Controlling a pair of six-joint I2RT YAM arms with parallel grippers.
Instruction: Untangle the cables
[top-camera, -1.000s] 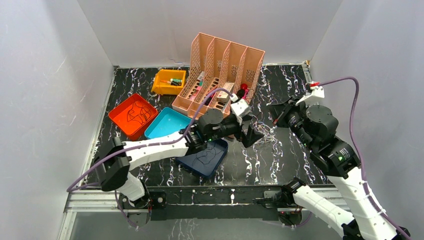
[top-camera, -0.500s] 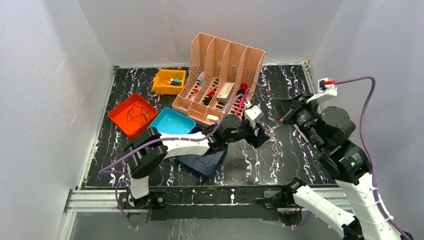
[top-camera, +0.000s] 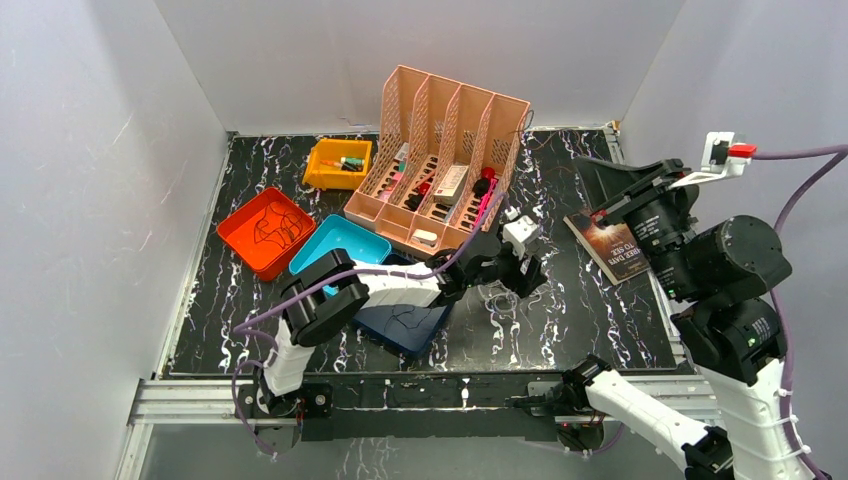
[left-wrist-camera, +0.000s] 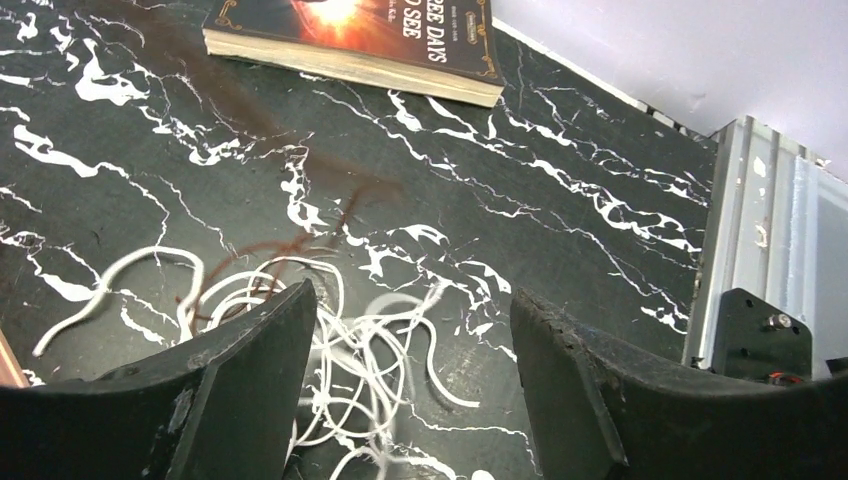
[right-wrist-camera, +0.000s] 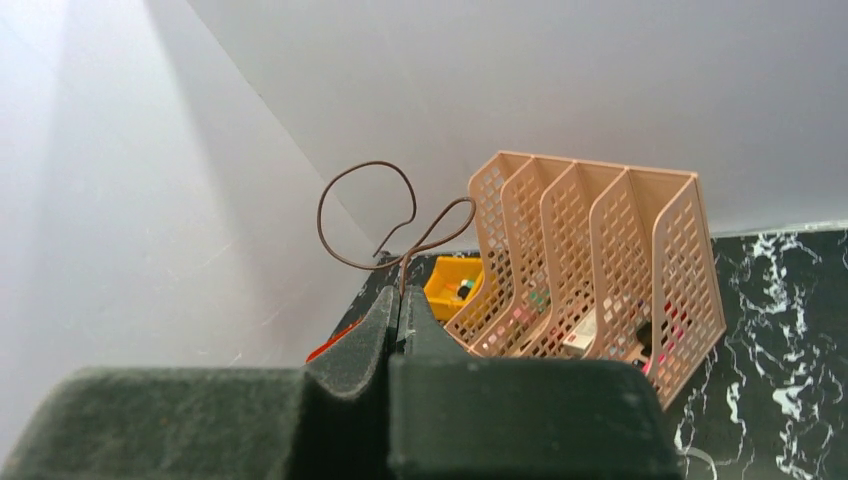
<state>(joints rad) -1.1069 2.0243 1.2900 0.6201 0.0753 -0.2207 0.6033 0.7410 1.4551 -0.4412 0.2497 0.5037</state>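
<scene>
The left gripper (left-wrist-camera: 410, 305) is hovering, jaws spread, directly over the heap of thin white curly wires (left-wrist-camera: 340, 372); the right gripper (right-wrist-camera: 400, 300), well apart, is pinching one thin brown curly wire (right-wrist-camera: 368, 164).

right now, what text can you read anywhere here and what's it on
"REE DAYS" over "O SEE": book cover, left wrist view, first letters cut off at the frame's edge.
Same cover in the top view: upside down, "HREE DAYS" over "TO SEE".
Labels on things in the rack: blurred, unreadable.
</scene>
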